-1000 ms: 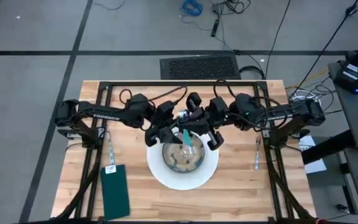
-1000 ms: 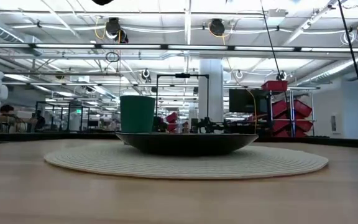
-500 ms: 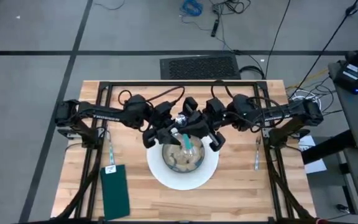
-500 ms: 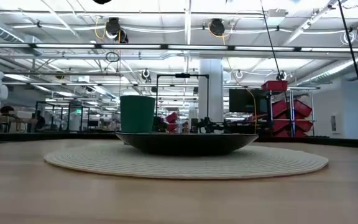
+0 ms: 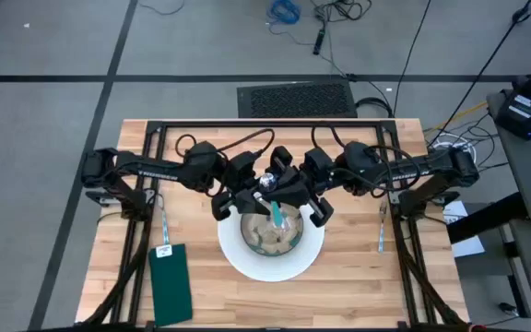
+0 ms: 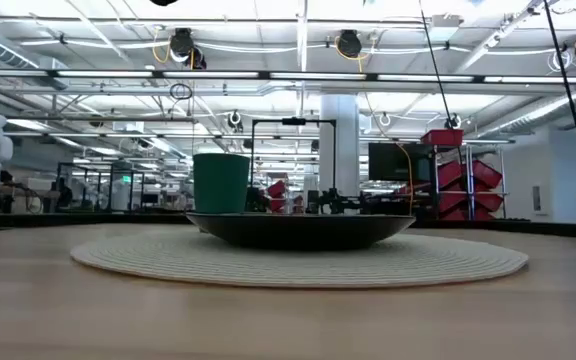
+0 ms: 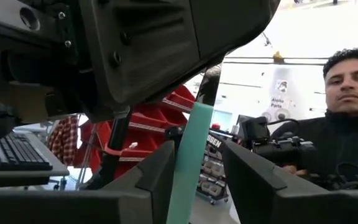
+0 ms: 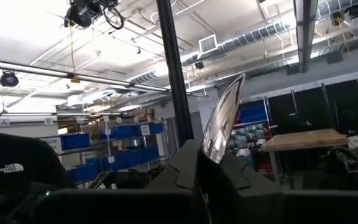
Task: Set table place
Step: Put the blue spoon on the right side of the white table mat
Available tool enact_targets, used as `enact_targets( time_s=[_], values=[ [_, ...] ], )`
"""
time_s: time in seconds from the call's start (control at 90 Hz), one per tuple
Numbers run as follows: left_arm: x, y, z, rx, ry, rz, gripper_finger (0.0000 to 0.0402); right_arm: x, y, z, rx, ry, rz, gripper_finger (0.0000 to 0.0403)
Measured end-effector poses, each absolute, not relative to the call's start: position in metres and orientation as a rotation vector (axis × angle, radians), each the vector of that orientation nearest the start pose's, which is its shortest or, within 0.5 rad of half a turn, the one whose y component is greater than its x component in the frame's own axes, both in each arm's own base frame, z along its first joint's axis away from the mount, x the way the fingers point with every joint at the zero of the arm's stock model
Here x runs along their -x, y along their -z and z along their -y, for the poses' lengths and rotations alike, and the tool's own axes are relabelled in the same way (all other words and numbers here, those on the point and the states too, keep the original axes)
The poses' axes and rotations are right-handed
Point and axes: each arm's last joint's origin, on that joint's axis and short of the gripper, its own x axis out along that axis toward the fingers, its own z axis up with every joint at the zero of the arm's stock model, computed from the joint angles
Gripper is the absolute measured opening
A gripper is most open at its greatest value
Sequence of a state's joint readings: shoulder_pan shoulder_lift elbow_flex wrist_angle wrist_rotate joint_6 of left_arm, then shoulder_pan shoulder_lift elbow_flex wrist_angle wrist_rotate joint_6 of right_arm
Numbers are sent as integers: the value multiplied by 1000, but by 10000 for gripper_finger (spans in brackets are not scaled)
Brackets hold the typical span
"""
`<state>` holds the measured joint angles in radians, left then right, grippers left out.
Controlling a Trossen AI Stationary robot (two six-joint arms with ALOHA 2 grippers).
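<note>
A spoon with a teal handle and a shiny metal bowl hangs above a dark bowl. That bowl stands on a round white mat in the middle of the wooden table. My right gripper is shut on the spoon. My left gripper faces it from the left, open. Its fingers stand on either side of the teal handle; whether one of them touches it, I cannot tell. A green cup stands behind the bowl. My right gripper pinches the spoon between its two fingers just below the metal bowl, which sticks out past the fingertips, edge-on. It comes from the table's right side. The spoon is lifted clear, its teal handle slanting toward the bowl below.
A dark green napkin lies at the front left, with a utensil just beyond it. Another utensil lies at the right. The black frame runs round the table. A person sits at the front of the table.
Both grippers have stayed over the bowl. My right gripper has crept a little toward the left arm with the spoon, so the two stand closer together. The spoon stays lifted.
</note>
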<state>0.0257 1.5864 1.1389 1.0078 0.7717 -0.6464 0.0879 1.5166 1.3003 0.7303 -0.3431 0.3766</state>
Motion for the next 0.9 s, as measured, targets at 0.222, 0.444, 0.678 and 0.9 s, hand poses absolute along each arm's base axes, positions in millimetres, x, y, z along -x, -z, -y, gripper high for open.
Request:
enact_targets(
  time_s=[0.222,0.444,0.678,0.9],
  values=[
    [-346,-363,11,384,853,274,120,-340,-418,-39,-306,-504,403,0],
    [-348,-362,11,399,815,282,67,-340,-416,-39,-302,-496,388,0],
    [-347,-364,10,362,816,294,27,-340,-417,-39,-317,-499,392,8],
    [-349,-361,9,391,811,266,29,-338,-419,-38,-415,-524,364,89]
  ],
)
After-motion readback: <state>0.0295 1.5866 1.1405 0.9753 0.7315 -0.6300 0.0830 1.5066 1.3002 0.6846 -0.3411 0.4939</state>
